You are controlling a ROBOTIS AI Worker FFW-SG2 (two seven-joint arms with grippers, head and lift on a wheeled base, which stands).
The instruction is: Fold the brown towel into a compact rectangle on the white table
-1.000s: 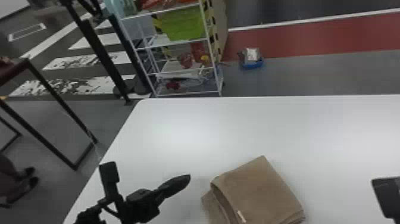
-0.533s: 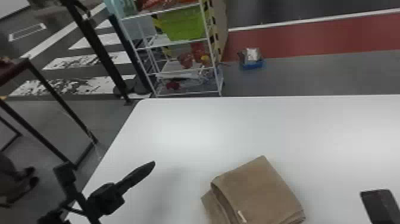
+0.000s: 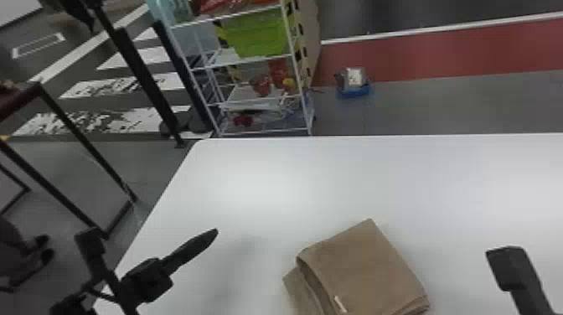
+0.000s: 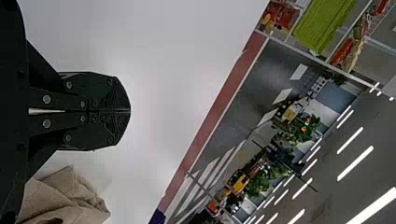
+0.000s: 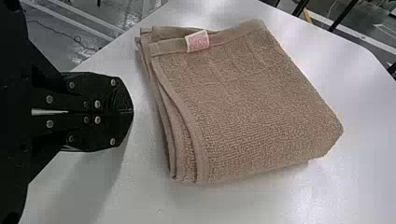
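"Towel (image 3: 366,268) lay folded on the bench (image 3: 335,180); which claw did you have nearer?"

"Your right claw (image 5: 132,111) seemed nearer, clenched empty off the towel's right side; your left claw (image 4: 130,112), clenched too, hung off its left."

My head view's bottom edge cuts off the near end of the towel (image 3: 364,268). To the towel's right, I lose most of the right arm (image 3: 519,276) the same way. Past the towel, the rack (image 3: 226,58) runs off the top, its lower red items (image 3: 262,83) too blurred for me to name. The towel's inner folds are mostly hidden, and I can't read its label (image 5: 197,41).
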